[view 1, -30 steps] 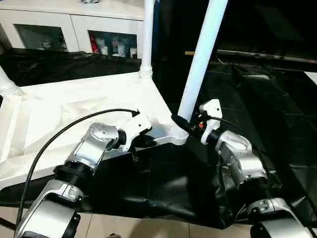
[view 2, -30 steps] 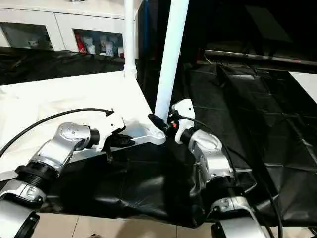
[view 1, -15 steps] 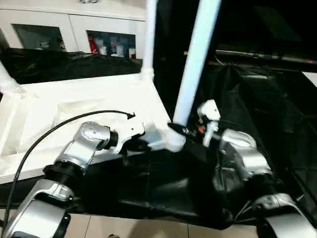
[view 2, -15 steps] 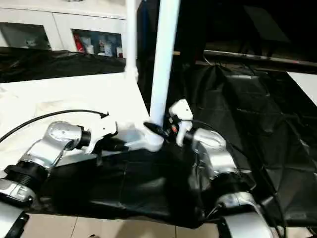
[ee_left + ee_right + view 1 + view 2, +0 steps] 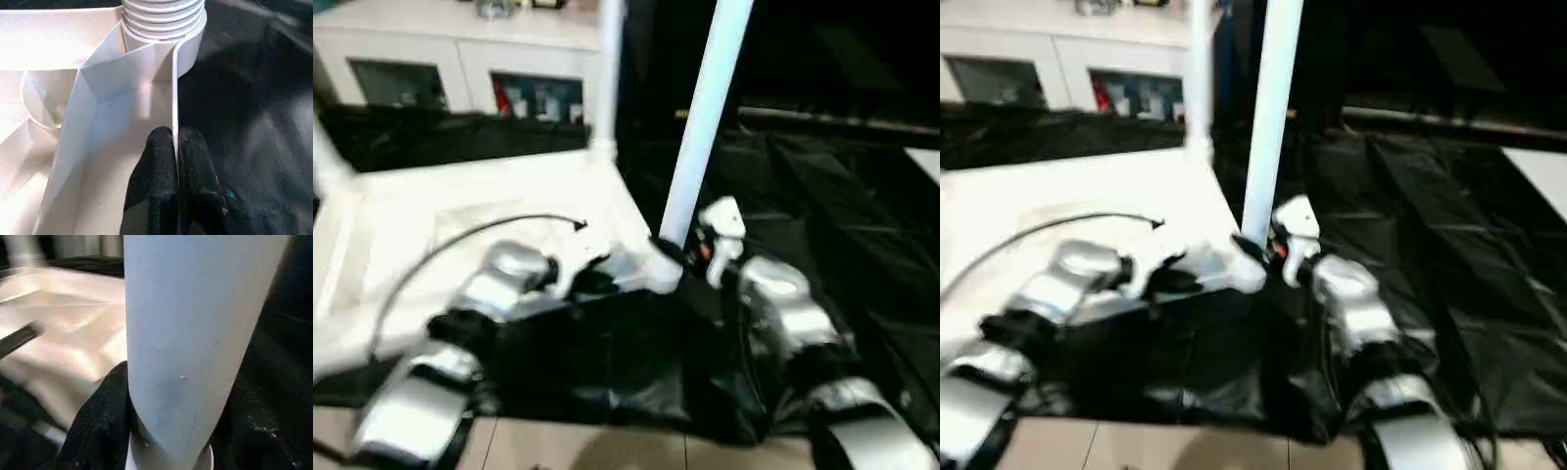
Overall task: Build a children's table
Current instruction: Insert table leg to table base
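The white table top [image 5: 460, 201] lies upside down on a black sheet, ribbed underside up. A long white leg [image 5: 702, 127] stands in the near right corner socket [image 5: 164, 19], leaning slightly right. Another leg [image 5: 607, 78] rises at the far right corner and a third [image 5: 325, 162] at the far left. My left gripper [image 5: 175, 138] is shut on the top's thin rim [image 5: 174, 83] just short of that socket. My right gripper [image 5: 672, 251] is shut on the near leg's base, one black finger [image 5: 102, 416] pressing its side; the other finger shows on the leg's opposite side.
A black sheet [image 5: 822, 196] covers the floor to the right and in front. A white cabinet [image 5: 460, 69] with glass doors stands behind. Pale floor tiles [image 5: 607, 446] show at the near edge. A black cable [image 5: 489, 230] arcs over my left forearm.
The head views have shifted and blurred, so the camera moved. Both grippers keep their holds. The near leg stood a little more upright half a second ago and leans right again.
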